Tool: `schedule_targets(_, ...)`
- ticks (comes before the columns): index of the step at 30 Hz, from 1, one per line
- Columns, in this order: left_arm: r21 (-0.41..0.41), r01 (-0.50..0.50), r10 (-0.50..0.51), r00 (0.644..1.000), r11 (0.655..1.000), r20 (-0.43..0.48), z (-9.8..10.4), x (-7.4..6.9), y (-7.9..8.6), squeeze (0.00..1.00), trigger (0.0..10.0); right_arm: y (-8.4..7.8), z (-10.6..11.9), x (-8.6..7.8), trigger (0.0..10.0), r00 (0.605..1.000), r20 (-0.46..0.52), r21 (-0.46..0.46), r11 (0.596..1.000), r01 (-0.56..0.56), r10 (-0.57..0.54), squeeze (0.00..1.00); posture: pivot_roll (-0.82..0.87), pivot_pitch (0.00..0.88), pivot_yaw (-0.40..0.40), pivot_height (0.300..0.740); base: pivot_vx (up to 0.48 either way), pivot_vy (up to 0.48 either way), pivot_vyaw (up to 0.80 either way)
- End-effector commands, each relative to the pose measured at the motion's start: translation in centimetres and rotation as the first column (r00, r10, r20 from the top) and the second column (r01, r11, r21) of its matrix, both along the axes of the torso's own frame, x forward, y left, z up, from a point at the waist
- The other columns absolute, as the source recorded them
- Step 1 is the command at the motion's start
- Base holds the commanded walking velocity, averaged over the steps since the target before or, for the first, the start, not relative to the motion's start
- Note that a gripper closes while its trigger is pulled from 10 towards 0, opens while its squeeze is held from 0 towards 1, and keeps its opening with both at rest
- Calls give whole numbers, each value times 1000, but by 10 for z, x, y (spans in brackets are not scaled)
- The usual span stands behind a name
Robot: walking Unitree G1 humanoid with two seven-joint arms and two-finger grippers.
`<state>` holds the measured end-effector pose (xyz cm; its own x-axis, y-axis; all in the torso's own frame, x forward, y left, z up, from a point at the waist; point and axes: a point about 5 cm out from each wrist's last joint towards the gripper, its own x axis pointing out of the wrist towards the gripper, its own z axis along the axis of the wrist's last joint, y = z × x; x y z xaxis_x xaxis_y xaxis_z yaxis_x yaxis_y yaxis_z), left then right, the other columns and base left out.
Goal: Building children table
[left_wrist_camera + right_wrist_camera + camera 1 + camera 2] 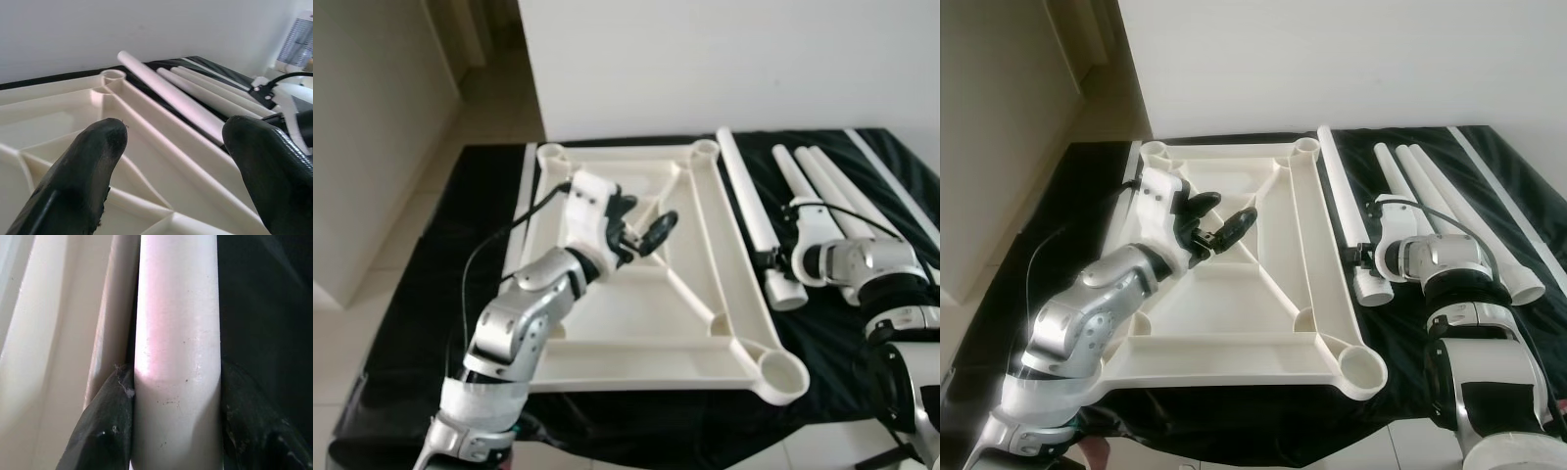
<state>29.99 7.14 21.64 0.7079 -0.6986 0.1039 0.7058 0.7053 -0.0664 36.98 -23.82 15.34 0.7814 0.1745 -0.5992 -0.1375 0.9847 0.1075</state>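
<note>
A white child's table top lies upside down on a black cloth, with round leg sockets at its corners, one nearest me. My left gripper hovers open over the ribs in the middle of the underside, holding nothing; its two black fingers point toward the far right socket. A white leg tube lies along the top's right edge. My right gripper is shut on this tube near its thick end, and both pads press its sides in the right wrist view.
Three more white leg tubes lie side by side on the cloth to the right, and a thin white slat beyond them. Another slat runs along the top's left edge. A white wall stands behind; tiled floor lies to the left.
</note>
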Motion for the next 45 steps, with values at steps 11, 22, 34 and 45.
schedule_targets(11,-16,-93,94,995,996,28,4,13,7,0,10000,-12,20,-2,10000,916,350,17,980,200,-193,0,-37,0,26,740,0,0,0)
schedule_targets(22,-48,-156,155,988,987,-28,2,26,13,0,10000,2,36,-11,10000,786,549,190,958,214,-284,0,-41,0,36,740,0,0,0)
schedule_targets(34,-208,-288,244,946,935,-214,11,59,30,0,10000,27,42,-38,10000,644,718,224,963,147,-265,0,-40,0,47,740,0,0,0)
schedule_targets(45,-49,-210,204,973,976,-106,29,80,18,0,10000,77,51,-61,10000,563,821,190,975,-116,-93,0,-40,0,39,740,0,0,0)
